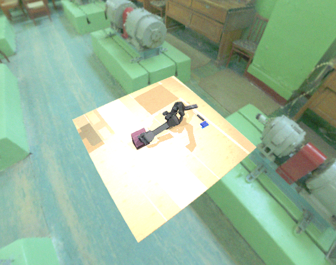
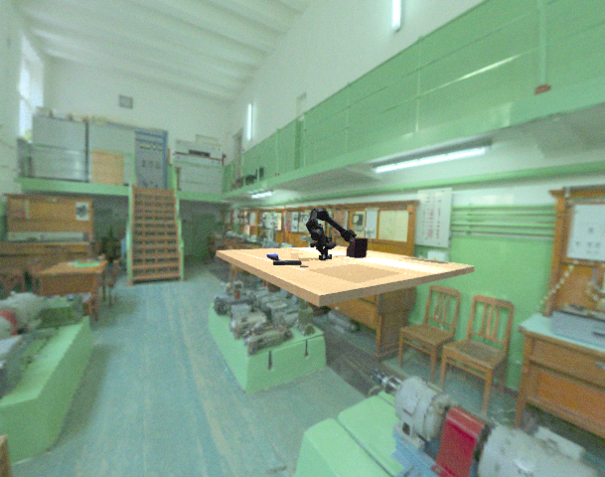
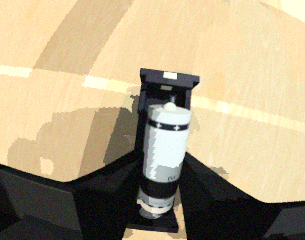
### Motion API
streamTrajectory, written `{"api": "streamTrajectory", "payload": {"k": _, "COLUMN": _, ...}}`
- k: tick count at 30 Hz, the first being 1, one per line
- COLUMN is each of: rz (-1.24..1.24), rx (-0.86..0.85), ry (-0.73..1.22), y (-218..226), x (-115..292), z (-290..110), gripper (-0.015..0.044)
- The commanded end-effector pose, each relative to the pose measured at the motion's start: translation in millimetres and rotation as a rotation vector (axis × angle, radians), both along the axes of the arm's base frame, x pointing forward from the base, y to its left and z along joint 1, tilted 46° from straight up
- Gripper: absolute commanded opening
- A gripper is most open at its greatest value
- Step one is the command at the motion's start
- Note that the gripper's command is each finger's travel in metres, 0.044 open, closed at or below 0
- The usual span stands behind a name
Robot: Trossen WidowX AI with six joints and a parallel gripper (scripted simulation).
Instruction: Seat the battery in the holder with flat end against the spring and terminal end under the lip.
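The black holder point(image 3: 169, 78) lies in the wrist view with its lip end at the top and its spring end at the bottom. The white battery point(image 3: 166, 150) lies along it, its terminal end toward the lip and its flat end at the spring point(image 3: 150, 214). The terminal end looks larger and raised; a dark gap shows between it and the lip, and it is not under the lip. My gripper point(image 3: 162, 155) is shut on the battery, one black finger on each side at its lower half. The fingers hide parts of the holder walls. In the top and exterior views battery and holder cannot be made out.
A maroon block point(image 1: 138, 138) point(image 2: 357, 247) stands at the arm's far end. A blue part point(image 1: 204, 124) point(image 2: 272, 255), a short black bar point(image 1: 200, 117) and a longer black bar point(image 1: 191, 106) point(image 2: 287, 262) lie beyond the gripper end. Shadows cross the wooden table point(image 1: 162, 185) point(image 2: 318, 292).
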State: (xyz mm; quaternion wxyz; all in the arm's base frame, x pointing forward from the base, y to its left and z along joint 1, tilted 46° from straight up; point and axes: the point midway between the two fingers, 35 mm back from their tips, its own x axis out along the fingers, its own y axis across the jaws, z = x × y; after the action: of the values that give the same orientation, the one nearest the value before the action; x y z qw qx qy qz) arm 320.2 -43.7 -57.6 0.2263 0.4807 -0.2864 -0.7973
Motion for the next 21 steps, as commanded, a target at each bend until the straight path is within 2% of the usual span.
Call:
{"api": "streamTrajectory", "payload": {"k": 1, "rz": 0.021, "rx": 0.002, "ry": -0.031, "y": -1.1, "x": 3.7, "z": -3.3, "gripper": 0.0079}}
{"api": "streamTrajectory", "payload": {"k": 21, "rz": 0.077, "rx": 0.017, "ry": -0.091, "y": -2.5, "x": 1.1, "z": -4.5, "gripper": 0.0079}}
